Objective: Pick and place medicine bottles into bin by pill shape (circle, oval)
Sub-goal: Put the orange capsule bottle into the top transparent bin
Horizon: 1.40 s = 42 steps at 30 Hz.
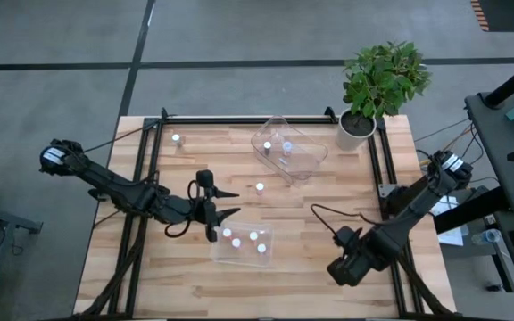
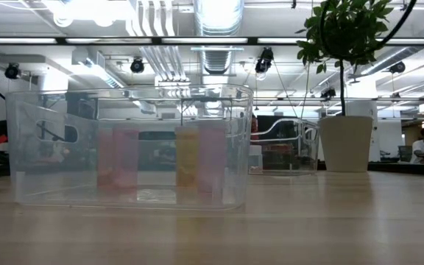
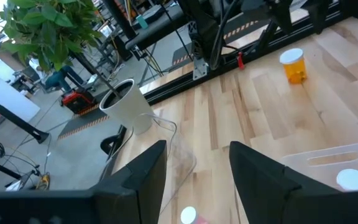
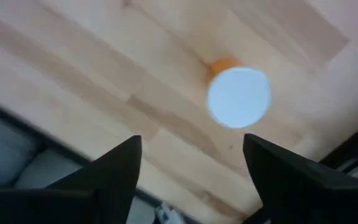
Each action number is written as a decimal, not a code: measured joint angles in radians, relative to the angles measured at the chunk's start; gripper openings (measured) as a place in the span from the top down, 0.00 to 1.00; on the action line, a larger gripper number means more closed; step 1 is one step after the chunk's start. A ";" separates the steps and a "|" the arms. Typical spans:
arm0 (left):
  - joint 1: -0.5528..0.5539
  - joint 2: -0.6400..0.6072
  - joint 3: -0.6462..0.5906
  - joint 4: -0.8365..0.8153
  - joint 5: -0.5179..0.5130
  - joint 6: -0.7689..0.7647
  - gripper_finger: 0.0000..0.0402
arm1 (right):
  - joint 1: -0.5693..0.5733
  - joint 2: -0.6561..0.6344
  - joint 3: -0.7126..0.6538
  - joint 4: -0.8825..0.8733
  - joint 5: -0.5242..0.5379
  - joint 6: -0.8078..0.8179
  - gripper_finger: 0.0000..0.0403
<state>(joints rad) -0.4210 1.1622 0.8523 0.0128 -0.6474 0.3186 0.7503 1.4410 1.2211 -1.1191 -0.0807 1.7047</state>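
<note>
My left gripper (image 1: pixel 228 203) (image 3: pixel 197 180) is open and empty, level over the table's middle, beside the near clear bin (image 1: pixel 242 242). That bin holds several white-capped bottles (image 1: pixel 236 242), pinkish and yellowish in the low view (image 2: pixel 186 156). A loose bottle (image 1: pixel 260 187) stands just ahead of the left fingers; its cap shows in the left wrist view (image 3: pixel 188 216). My right gripper (image 1: pixel 339 270) (image 4: pixel 191 180) is open, pointing down near the table's right front. An orange bottle with a white cap (image 4: pixel 238 96) (image 3: pixel 293 65) stands on the table under it, beyond the fingertips and not between them.
A second clear bin (image 1: pixel 288 147) at the far middle holds a few bottles (image 1: pixel 268 145). One more bottle (image 1: pixel 176 138) stands alone at the far left. A potted plant (image 1: pixel 357 125) stands at the far right corner. Black rails (image 1: pixel 150 160) run along the table's sides.
</note>
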 joint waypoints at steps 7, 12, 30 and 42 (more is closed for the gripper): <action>-0.001 0.000 0.000 0.003 0.000 -0.001 0.60 | 0.030 -0.005 -0.056 -0.005 0.029 0.100 0.21; -0.001 0.000 0.000 0.003 0.000 0.000 0.60 | 0.029 -0.005 -0.123 0.007 0.032 0.110 0.20; -0.001 0.000 0.000 0.003 0.000 0.002 0.60 | 0.028 -0.005 -0.279 0.210 0.029 0.121 0.30; -0.001 0.000 0.000 -0.003 -0.001 0.005 0.60 | 0.026 -0.013 -0.279 0.212 0.028 0.121 0.51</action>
<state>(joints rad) -0.4221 1.1625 0.8527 0.0097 -0.6482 0.3239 0.7763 1.4282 0.9421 -0.9070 -0.0531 1.8256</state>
